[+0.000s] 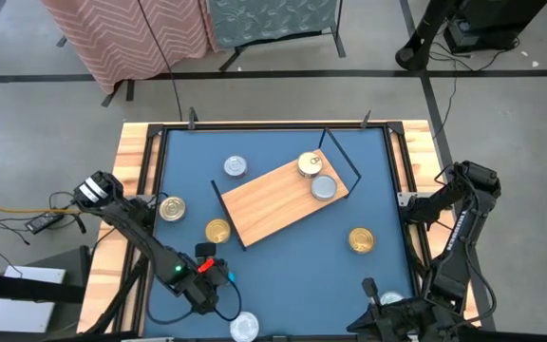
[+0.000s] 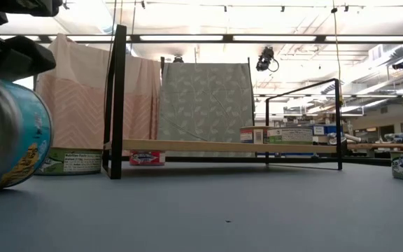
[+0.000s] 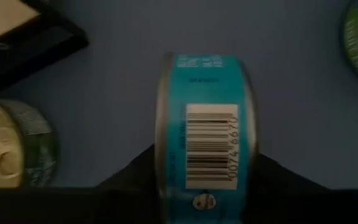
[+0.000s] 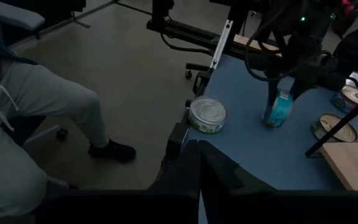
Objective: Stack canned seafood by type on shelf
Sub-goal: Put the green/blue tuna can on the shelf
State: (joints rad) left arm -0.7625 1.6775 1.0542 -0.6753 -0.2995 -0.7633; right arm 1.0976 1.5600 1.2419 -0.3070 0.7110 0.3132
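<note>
So: blue table (image 1: 273,275) with wooden rim, fabric screens behind. Shelf (image 1: 273,204) lies skewed mid-table, two tins at its far end — gold-lidded (image 1: 310,165) and silver-lidded (image 1: 324,187) — the others loose around it. Left gripper (image 1: 215,270) has its jaws on the teal tin (image 3: 207,134), stood on edge — likely for transfer. Right gripper (image 4: 199,149) parked at the near edge, fingers together, empty.

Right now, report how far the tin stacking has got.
Done: two tins sit on the shelf, one gold, one silver, side by side, not stacked. In hand: the left hand grips a blue-label tin on its edge. Left: several loose tins lie off the shelf; the right hand waits, shut, at the near edge.
</note>
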